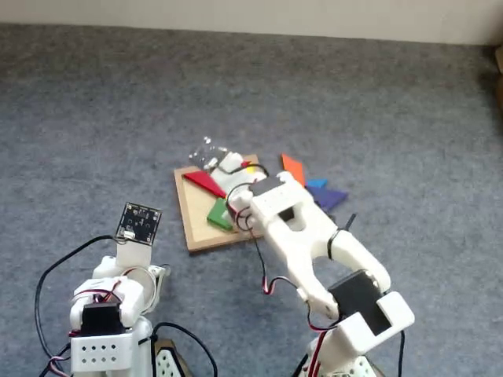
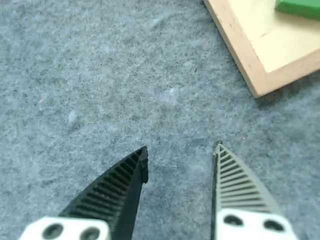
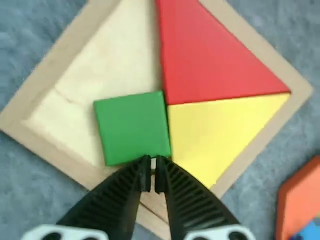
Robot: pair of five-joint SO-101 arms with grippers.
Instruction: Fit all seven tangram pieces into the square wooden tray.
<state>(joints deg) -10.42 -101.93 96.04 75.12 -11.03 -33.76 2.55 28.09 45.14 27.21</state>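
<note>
Right gripper [image 3: 151, 172]: jaws all but closed, holding nothing, tips at the green square [image 3: 132, 127] in the tray [image 3: 42, 80]. The square lies diagonal to the tray walls, flush against the yellow triangle [image 3: 220, 132]. Left gripper [image 2: 181, 152]: partly open, empty, above the carpet [image 2: 100, 75].

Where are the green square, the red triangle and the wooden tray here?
green square [image 3: 132, 127]: right wrist view, centre of its face.
red triangle [image 3: 207, 57]: right wrist view, centre of its face.
wooden tray [image 3: 57, 60]: right wrist view, its raised rim.

Grey carpet [image 1: 369, 94]; wooden tray [image 1: 183, 210]; beside it orange piece [image 1: 292, 166], blue piece [image 1: 317, 184], probably purple piece [image 1: 331, 197].
</note>
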